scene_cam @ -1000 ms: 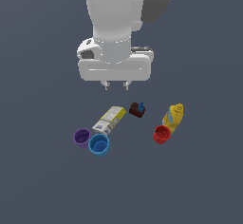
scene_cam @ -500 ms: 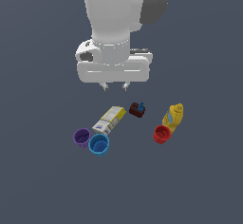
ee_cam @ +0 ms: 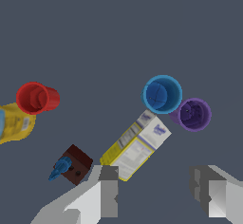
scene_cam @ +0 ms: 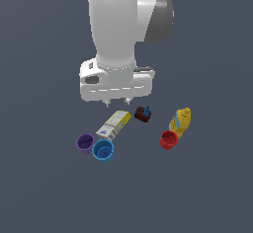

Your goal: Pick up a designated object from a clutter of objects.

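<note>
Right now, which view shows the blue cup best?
The wrist view: the blue cup is large there, seen from above, with its rim and inside clear, touching the purple cup and next to the box. The exterior view shows the same cup smaller, unblocked, below the open tool.

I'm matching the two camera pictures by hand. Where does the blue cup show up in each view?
Exterior view: the blue cup sits low in the clutter, touching the purple cup on the exterior view's left.
Wrist view: the blue cup stands open-side up beyond the open end effector, against the purple cup.
Shared landmark: the yellow-and-white box, one end by the blue cup.
</note>
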